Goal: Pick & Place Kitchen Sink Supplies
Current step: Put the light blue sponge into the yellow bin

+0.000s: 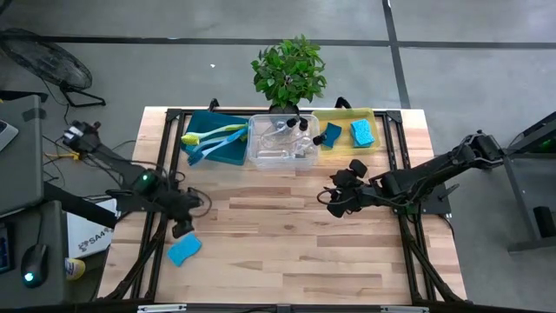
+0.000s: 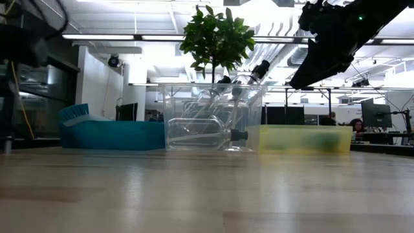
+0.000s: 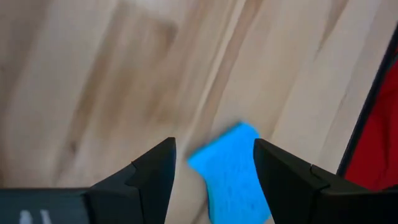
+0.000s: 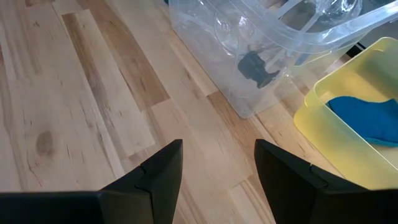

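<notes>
While the left end effector (image 3: 211, 171) hovers with fingers spread either side of the last loose blue sponge (image 3: 231, 171) on the tabletop (image 1: 287, 243), the pick looks imminent: drop, pinch, lift; right end effector (image 4: 217, 174), spread and empty, waits near the yellow bin (image 4: 323, 118).

Two dark, near-black jointed arms of slim tubular links. The left arm (image 1: 130, 178) carries a small green indicator light and black cabling at upper left. Each wrist ends in two matte black, wedge-shaped jaws.
</notes>
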